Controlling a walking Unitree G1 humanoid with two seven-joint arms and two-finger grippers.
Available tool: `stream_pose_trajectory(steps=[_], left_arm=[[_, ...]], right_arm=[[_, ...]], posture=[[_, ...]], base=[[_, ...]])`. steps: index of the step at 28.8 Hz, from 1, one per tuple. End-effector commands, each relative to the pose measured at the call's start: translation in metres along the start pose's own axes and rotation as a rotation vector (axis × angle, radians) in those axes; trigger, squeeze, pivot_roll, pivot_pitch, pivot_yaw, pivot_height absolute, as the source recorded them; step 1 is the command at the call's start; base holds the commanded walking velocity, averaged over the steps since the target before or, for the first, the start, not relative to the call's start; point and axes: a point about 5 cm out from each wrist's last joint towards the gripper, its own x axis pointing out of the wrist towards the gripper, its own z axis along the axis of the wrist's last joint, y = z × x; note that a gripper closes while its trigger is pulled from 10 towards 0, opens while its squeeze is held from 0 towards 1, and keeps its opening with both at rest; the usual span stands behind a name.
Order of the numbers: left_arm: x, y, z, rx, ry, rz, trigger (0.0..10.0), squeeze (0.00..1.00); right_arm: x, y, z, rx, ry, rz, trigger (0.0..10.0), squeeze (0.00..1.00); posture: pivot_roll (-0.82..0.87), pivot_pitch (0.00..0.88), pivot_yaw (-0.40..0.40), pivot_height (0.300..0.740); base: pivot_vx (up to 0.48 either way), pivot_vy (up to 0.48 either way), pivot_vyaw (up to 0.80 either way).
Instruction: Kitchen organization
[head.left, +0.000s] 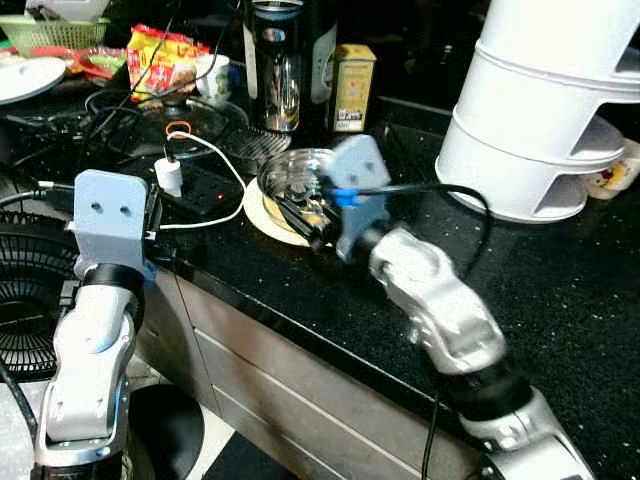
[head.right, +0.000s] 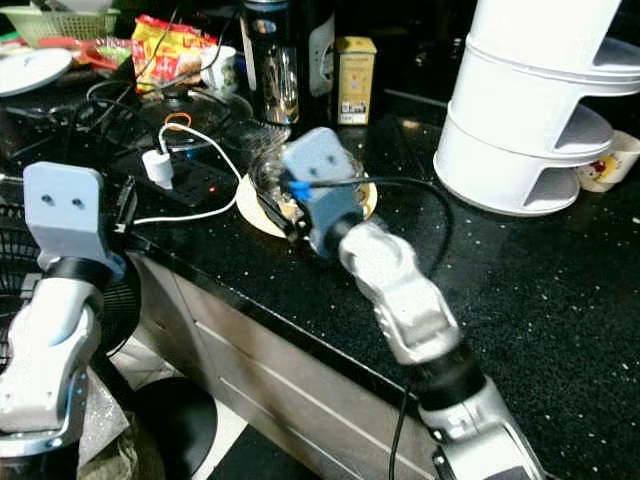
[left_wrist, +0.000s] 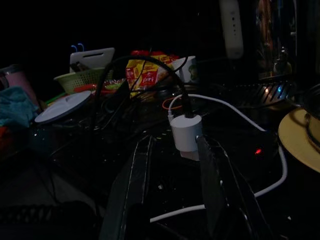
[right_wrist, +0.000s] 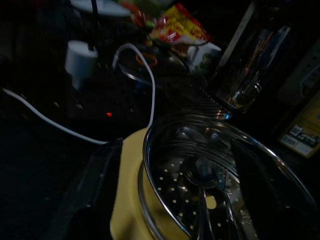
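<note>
Two open black fingers of the right gripper (head.left: 300, 222) straddle the steel bowl (head.left: 300, 180) on its yellow plate (head.left: 262, 215); a perforated insert lies inside. Beyond stand a tin (head.left: 353, 87) and white tiers (head.left: 545, 110). From the wrist, the left gripper (left_wrist: 170, 195) gapes short of a white charger (left_wrist: 186, 132).

No lettering is legible: the yellow tin (head.left: 353, 88) beyond the right gripper (head.left: 300, 215) carries a printed label too small to read, and the red-and-yellow snack packet (head.left: 160, 58) far beyond the left gripper (left_wrist: 172, 165) bears blurred, unreadable print.
</note>
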Motion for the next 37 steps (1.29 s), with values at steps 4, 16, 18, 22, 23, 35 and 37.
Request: stream_pose_trajectory(steps=[4, 16, 18, 22, 23, 35, 37], left_arm=[[-0.002, 0.001, 0.002, 0.012, -0.005, 0.006, 10.0, 0.00], [-0.003, -0.004, -0.004, 0.013, 0.013, -0.015, 10.0, 0.00], [-0.002, -0.005, -0.004, 0.014, 0.012, -0.017, 10.0, 0.00], [-0.002, -0.005, -0.004, 0.015, 0.011, -0.020, 10.0, 0.00], [-0.002, -0.005, -0.005, 0.015, 0.012, -0.021, 10.0, 0.00], [-0.001, -0.005, -0.002, 0.020, 0.006, -0.030, 10.0, 0.00], [-0.001, -0.006, -0.002, 0.022, 0.004, -0.032, 10.0, 0.00]], right_arm=[[0.001, -0.006, -0.006, -0.011, 0.028, -0.028, 10.0, 0.00], [-0.018, -0.038, -0.033, -0.029, 0.121, -0.109, 10.0, 0.00], [-0.022, -0.042, -0.035, -0.015, 0.122, -0.112, 10.0, 0.00], [-0.026, -0.044, -0.037, -0.014, 0.114, -0.089, 10.0, 0.00], [-0.030, -0.043, -0.037, -0.014, 0.093, -0.042, 10.0, 0.00], [-0.041, -0.034, -0.039, 0.016, 0.043, 0.052, 10.0, 0.00], [-0.042, -0.033, -0.040, 0.026, 0.034, 0.055, 10.0, 0.00]], posture=[[0.06, 0.000, -0.049, 0.740], [0.03, 0.000, -0.036, 0.740], [0.03, 0.000, -0.034, 0.740], [0.03, 0.000, -0.032, 0.740], [0.03, 0.000, -0.031, 0.740], [0.04, 0.000, -0.024, 0.740], [0.04, 0.000, -0.024, 0.740]], base=[[0.000, 0.000, 0.00], [0.000, 0.000, 0.00], [0.000, 0.000, 0.00], [0.000, 0.000, 0.00], [0.000, 0.000, 0.00], [0.000, 0.000, 0.00], [0.000, 0.000, 0.00]])
